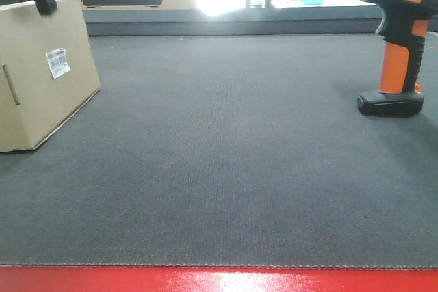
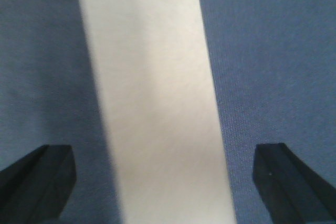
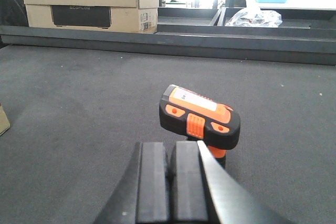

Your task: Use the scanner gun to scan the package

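The left jaws stand wide open, straddling the top edge of the package without touching it. The right jaws look pressed together, empty, with the scanner gun upright on the tabletop just ahead. Both grasps are pending; next, close on the box.

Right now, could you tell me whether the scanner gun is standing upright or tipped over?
Upright: the scanner gun stands on its flat black foot on the mat, orange stem vertical, head on top.
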`<act>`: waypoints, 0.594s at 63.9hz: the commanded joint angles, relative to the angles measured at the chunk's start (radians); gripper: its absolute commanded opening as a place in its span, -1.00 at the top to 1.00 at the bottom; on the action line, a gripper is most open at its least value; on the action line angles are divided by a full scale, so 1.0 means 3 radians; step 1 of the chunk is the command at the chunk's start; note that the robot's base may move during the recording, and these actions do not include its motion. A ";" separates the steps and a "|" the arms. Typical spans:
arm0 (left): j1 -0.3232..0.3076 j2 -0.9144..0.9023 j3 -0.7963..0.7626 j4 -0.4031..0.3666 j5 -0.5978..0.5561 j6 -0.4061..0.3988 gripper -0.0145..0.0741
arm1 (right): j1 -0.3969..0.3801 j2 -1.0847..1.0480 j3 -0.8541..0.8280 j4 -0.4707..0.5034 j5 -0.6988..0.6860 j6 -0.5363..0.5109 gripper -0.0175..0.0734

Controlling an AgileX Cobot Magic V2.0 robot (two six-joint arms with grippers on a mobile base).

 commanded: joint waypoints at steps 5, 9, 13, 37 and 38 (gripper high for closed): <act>-0.0021 -0.0410 0.0084 0.0004 -0.0015 0.0000 -0.36 | -0.0114 -0.0026 0.0004 -0.0086 0.0128 -0.0004 0.95; -0.0021 -0.0595 0.0223 0.0004 -0.0015 0.0000 -0.10 | -0.0264 -0.0026 0.0004 -0.0106 0.0205 -0.0004 0.95; -0.0021 -0.0787 0.0406 0.0004 -0.0069 0.0000 0.13 | -0.0368 -0.0026 0.0004 -0.0106 0.0196 -0.0004 0.95; -0.0021 -0.2105 0.1933 -0.0005 -0.1324 0.0000 0.92 | -0.0443 -0.0072 0.0107 -0.0110 0.0201 -0.0004 0.95; -0.0021 -0.2157 0.2002 -0.0005 -0.1382 0.0000 0.92 | -0.0443 -0.0086 0.0117 -0.0110 0.0201 -0.0004 0.95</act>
